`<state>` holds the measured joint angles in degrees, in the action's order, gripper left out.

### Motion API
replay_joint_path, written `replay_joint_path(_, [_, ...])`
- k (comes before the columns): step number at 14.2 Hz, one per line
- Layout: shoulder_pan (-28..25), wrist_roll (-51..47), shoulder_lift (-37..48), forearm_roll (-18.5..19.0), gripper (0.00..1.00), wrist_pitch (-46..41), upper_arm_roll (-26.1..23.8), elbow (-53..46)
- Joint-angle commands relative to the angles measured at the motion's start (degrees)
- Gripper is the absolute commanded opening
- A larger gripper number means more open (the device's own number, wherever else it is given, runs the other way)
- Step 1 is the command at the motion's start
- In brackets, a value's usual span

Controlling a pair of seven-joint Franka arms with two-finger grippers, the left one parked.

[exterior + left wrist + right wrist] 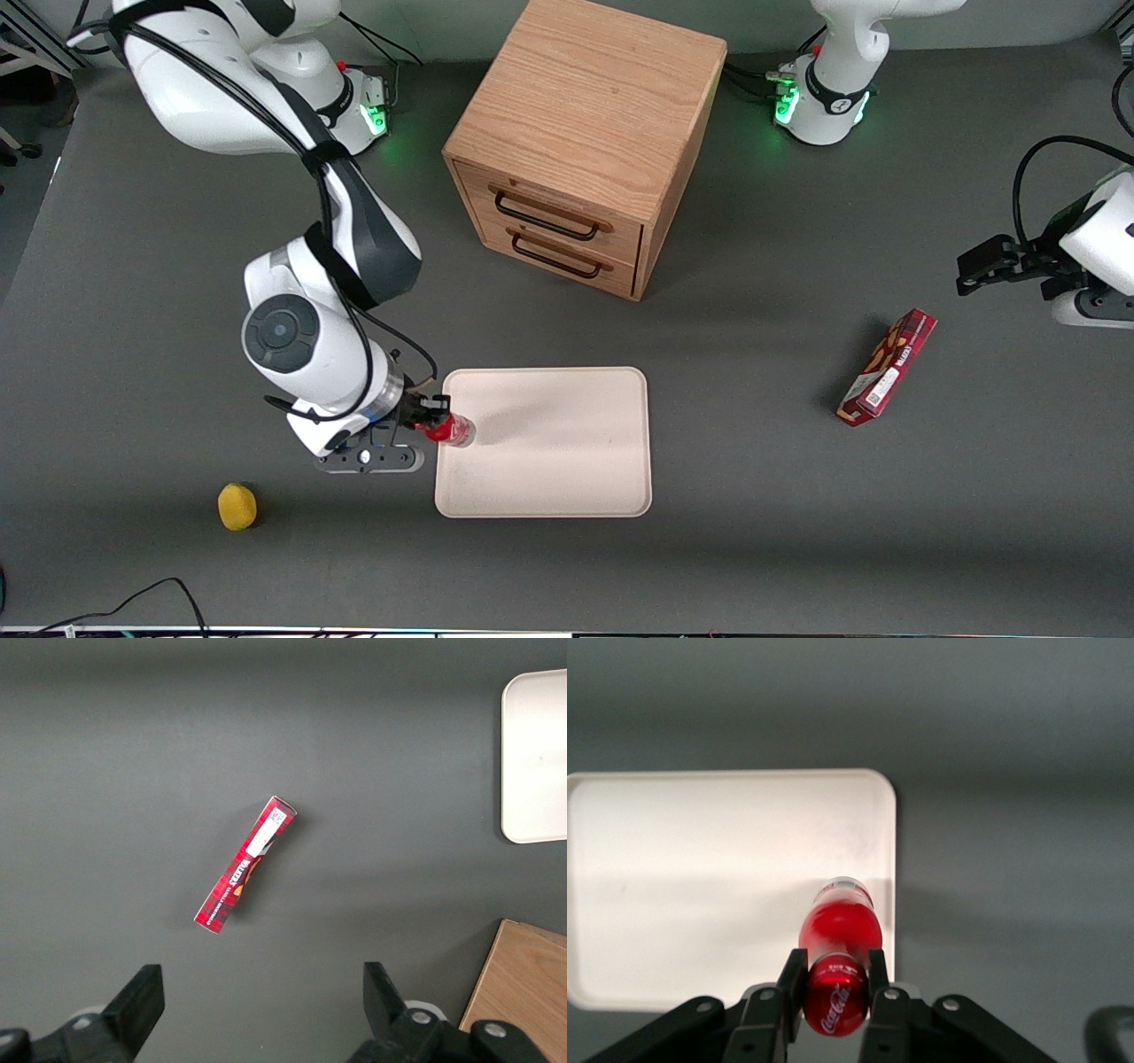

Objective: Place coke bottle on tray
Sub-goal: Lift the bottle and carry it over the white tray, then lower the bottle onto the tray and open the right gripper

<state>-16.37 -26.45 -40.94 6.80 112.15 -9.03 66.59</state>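
My right gripper [436, 416] is shut on the coke bottle [450, 431], a small red bottle with a red cap and a clear base. It holds the bottle at the cap end, over the edge of the cream-beige tray [567, 461] nearest the working arm. In the right wrist view the fingers [792, 985] clamp the red cap of the bottle [838, 930], whose base points out over the tray [700, 886]. I cannot tell if the bottle touches the tray.
A wooden two-drawer cabinet [580, 142] stands farther from the front camera than the tray. A long red snack box [887, 367] lies toward the parked arm's end, also in the left wrist view [245, 864]. A yellow lemon-like object [236, 506] lies near the working arm.
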Motion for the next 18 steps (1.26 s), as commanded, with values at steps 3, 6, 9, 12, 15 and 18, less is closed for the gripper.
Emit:
replay_joint_path(3, [-2.5,-1.9,-4.9,1.3,0.00,2.8,3.1,-6.6])
replay_joint_path(6, [-3.0,-2.1,-6.9,1.2,0.00,5.1,3.3,-7.4])
replay_joint_path(9, [-3.2,-2.8,-8.2,1.3,0.00,6.0,3.3,-7.2])
replay_joint_path(12, [-3.1,-2.7,-8.4,1.4,0.00,6.0,3.3,-7.0])
replay_joint_path(15, [-2.6,-2.7,-8.5,1.4,0.00,6.0,3.4,-6.7])
replay_joint_path(18, [-2.8,-2.8,-8.6,1.4,1.00,6.0,3.4,-6.8])
